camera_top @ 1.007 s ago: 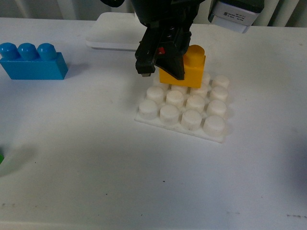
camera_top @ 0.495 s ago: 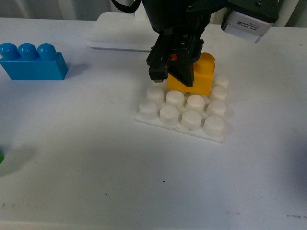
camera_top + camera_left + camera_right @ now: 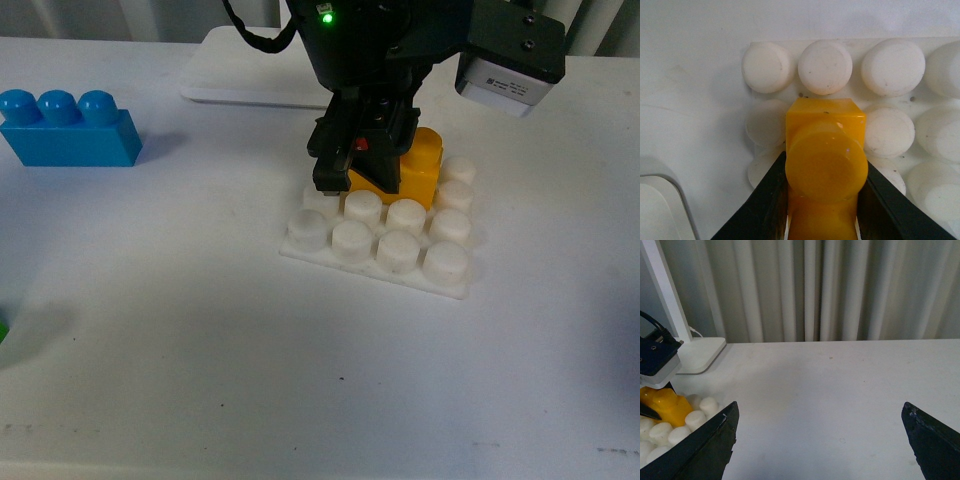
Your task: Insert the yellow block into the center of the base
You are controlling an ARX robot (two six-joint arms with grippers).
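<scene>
Yellow block (image 3: 423,160) between left jaws, over white studded base (image 3: 398,250)

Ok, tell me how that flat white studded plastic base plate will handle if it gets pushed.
The flat white studded plastic base plate looks rigid, so it likely won't flex. It's thin and sits on the smooth white table, so a sideways push would probably slide it. Low and wide, it seems unlikely to tip under the orange-yellow plastic block.
</scene>
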